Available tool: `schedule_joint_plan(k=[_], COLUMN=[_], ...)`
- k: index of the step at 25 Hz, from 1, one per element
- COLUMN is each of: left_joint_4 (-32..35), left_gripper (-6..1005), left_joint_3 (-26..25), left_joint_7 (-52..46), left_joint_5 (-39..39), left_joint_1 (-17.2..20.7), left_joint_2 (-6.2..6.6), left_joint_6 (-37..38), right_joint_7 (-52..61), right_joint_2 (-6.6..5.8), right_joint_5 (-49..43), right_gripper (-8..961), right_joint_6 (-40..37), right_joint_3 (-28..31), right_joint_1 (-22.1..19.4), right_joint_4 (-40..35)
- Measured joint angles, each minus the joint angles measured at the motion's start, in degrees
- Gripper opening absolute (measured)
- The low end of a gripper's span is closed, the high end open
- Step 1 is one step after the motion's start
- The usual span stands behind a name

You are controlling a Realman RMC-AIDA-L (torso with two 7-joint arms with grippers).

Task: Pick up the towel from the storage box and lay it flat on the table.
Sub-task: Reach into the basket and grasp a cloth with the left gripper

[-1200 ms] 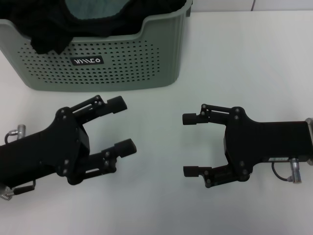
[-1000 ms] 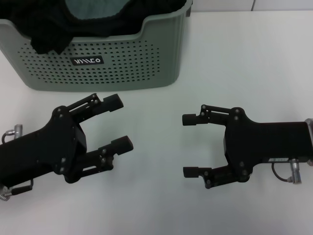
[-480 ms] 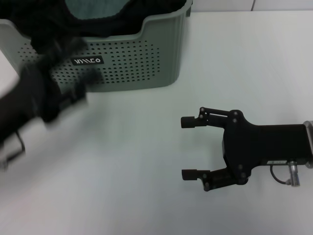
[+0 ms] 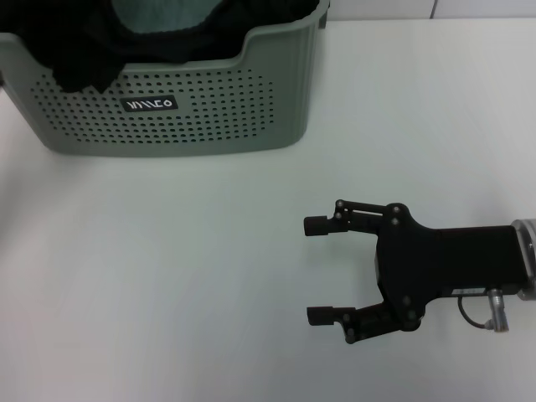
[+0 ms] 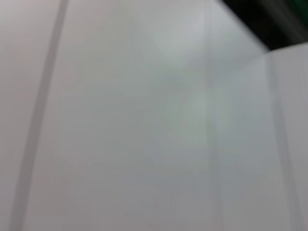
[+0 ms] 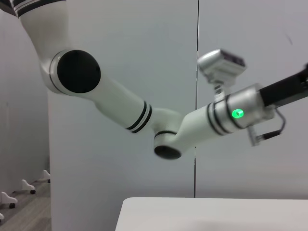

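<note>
The sage-green storage box (image 4: pixel 209 117) stands at the far left of the white table (image 4: pixel 167 276). A black cloth (image 4: pixel 75 50) spills over its rim and a pale teal cloth (image 4: pixel 159 15) lies inside; the towel is hidden. My right gripper (image 4: pixel 315 270) hovers low over the table at the near right, open, empty, its fingers pointing left, well short of the box. My left arm (image 6: pixel 120 103) is raised high in the right wrist view. Only the black base of the left gripper (image 6: pixel 288 86) shows there, at the picture's edge.
Bare tabletop lies between the box and my right gripper. The left wrist view holds a pale wall and a dark object at the top right corner. A table edge (image 6: pixel 211 211) shows low in the right wrist view.
My left arm has swung up and leftward out of the head view. My right gripper has shifted slightly nearer and to the left, still open.
</note>
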Motion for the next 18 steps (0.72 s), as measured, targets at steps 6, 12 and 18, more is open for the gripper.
schedule_joint_plan(k=[6, 12, 18], left_joint_4=[2.5, 4.9, 4.5], left_gripper=[758, 756, 752], left_joint_3=[-0.5, -0.5, 0.0], left_joint_7=[9.3, 16.6, 23.0], left_joint_5=[-2.3, -5.9, -5.9], left_joint_1=[-1.7, -3.1, -7.4], left_joint_2=[0.05, -0.22, -0.04], left_joint_6=[-12.6, -24.2, -34.8], right_joint_7=[-0.1, -0.1, -0.2], right_joint_2=[0.0, 0.0, 0.0], right_joint_5=[0.0, 0.0, 0.0], right_gripper=[884, 884, 885], right_joint_6=[-0.7, -2.0, -2.4], right_joint_3=[-0.4, -0.4, -0.3], right_joint_1=[0.0, 0.4, 1.8], right_joint_4=[0.2, 0.2, 1.3])
